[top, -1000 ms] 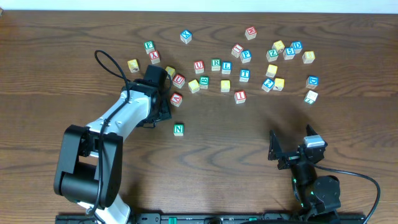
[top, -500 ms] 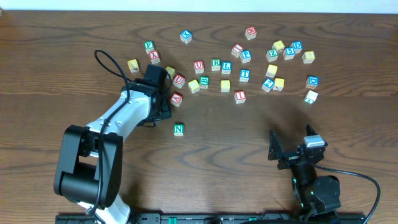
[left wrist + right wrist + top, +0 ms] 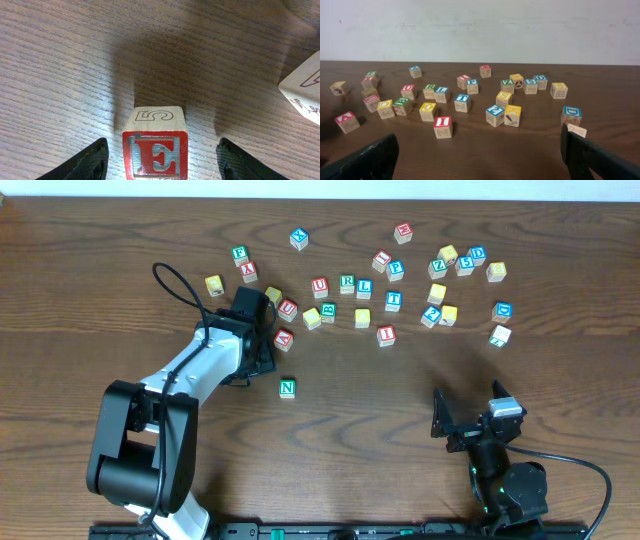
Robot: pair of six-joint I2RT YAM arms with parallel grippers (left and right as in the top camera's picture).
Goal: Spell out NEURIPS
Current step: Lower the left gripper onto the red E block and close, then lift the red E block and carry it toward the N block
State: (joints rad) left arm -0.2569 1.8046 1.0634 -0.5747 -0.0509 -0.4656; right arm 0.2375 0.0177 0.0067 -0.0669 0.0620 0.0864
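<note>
NEURIPS cubes [image 3: 386,335], small wooden blocks with coloured letter faces, lie mostly scattered toward the far edge of the brown wooden worktop [image 3: 120,240]. You see one green-framed N cube [image 3: 287,388] alone nearer the front edge.

Left gripper [image 3: 162,160]: jaws apart, straddling the red-framed E cube [image 3: 155,152], touching neither side.

Right gripper [image 3: 479,161]: jaws wide, empty, by the front right corner.

Risk: if you close off-centre, the E cube may twist, or a finger may nudge the pale cube [image 3: 306,92] just beside it.

Count: twenty-nine cubes show overhead; two arms.
</note>
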